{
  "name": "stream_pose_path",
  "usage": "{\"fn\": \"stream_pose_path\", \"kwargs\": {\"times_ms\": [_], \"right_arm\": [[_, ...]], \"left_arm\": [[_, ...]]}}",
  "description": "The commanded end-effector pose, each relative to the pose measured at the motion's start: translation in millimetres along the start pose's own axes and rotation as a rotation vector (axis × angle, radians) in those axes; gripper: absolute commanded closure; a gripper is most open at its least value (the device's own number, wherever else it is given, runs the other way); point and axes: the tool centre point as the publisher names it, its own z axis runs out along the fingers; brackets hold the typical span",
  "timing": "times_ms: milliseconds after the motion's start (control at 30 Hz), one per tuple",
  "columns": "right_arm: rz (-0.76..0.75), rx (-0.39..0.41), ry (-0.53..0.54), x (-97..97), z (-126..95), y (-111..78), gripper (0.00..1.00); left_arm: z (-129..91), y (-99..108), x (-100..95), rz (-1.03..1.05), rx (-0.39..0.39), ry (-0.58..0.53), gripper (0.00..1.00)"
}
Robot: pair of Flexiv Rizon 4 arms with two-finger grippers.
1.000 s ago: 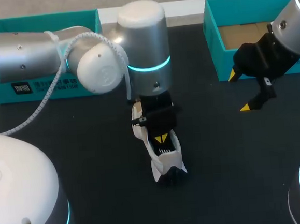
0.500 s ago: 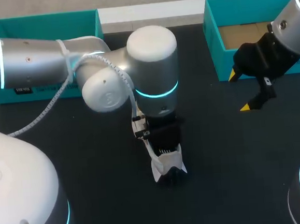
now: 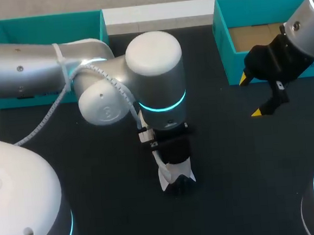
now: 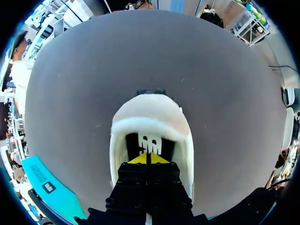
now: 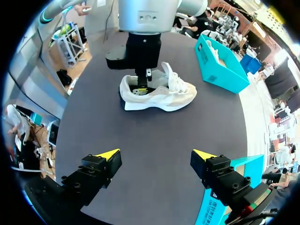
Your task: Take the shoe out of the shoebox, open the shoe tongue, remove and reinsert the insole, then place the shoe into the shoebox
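Left pincer (image 4: pixel 146 158), tips together, down inside opening of white shoe (image 4: pixel 151 111).

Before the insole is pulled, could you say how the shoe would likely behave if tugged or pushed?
The shoe stands upright on a flat, wide sole, so a push would probably slide it rather than tip it. Its soft-looking fabric upper would likely flex under pressure. With only the left end effector inside the heel opening and nothing holding it down, it may lift along; it seems light.

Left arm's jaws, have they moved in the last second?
Yes. The left arm slid away from the left teal box, along the shoe toward its heel.
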Motion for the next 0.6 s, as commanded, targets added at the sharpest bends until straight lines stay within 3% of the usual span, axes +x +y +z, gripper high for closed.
{"fn": "stream_pose_path", "kwargs": {"times_ms": [33, 167, 267, 433, 600], "right_arm": [[0.001, 0.003, 0.000, -0.4, 1, 0.4, 0.00], [0.001, 0.003, 0.000, -0.4, 1, 0.4, 0.00], [0.001, 0.003, 0.000, -0.4, 1, 0.4, 0.00], [0.001, 0.003, 0.000, -0.4, 1, 0.4, 0.00], [0.001, 0.003, 0.000, -0.4, 1, 0.4, 0.00]], "left_arm": [[24, -6, -8.6, 0.005, -0.027, 0.005, 1.00], [27, -7, -8.4, 0.014, -0.058, 0.015, 1.00], [17, -5, -7.0, 0.027, -0.087, 0.011, 1.00], [-4, 1, -9.1, 0.009, -0.084, -0.022, 1.00], [1, -9, -16.0, 0.042, -0.067, -0.014, 1.00]]}}
